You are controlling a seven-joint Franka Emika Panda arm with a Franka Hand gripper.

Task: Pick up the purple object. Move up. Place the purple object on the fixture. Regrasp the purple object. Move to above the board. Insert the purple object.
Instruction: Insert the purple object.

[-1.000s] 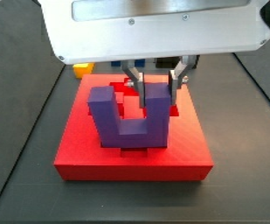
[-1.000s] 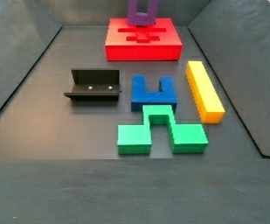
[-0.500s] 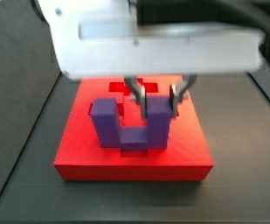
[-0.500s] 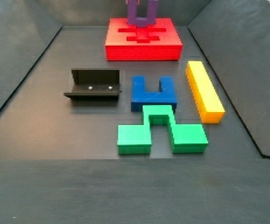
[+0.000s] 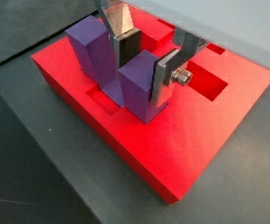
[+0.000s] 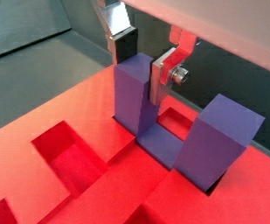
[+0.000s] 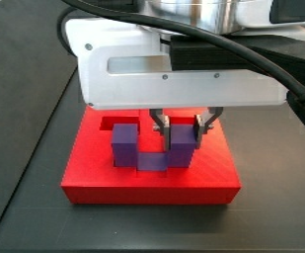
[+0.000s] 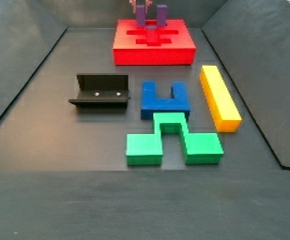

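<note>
The purple object [image 7: 152, 159] stands prongs-up, its base sunk in a cutout of the red board [image 7: 102, 176]. In both side views it sits low in the board; in a side view only its two prongs [image 8: 151, 13] show at the far end. My gripper [image 7: 180, 127] hangs straight above it and is shut on one prong. In both wrist views the silver fingers press that prong from both sides, at the gripper [image 5: 145, 75] and the gripper [image 6: 143, 75]. The other prong [image 6: 222, 131] stands free. The fixture [image 8: 100, 92] is bare.
A blue U-shaped block [image 8: 163, 98], a green block [image 8: 173, 142] and a yellow bar [image 8: 219, 96] lie on the dark floor in front of the board [image 8: 173, 52]. More open cutouts [image 6: 67, 149] show in the board beside the purple object.
My gripper has come down with the purple object. The block stood well above the board a second ago and now sits lower, its base inside the cutout.
</note>
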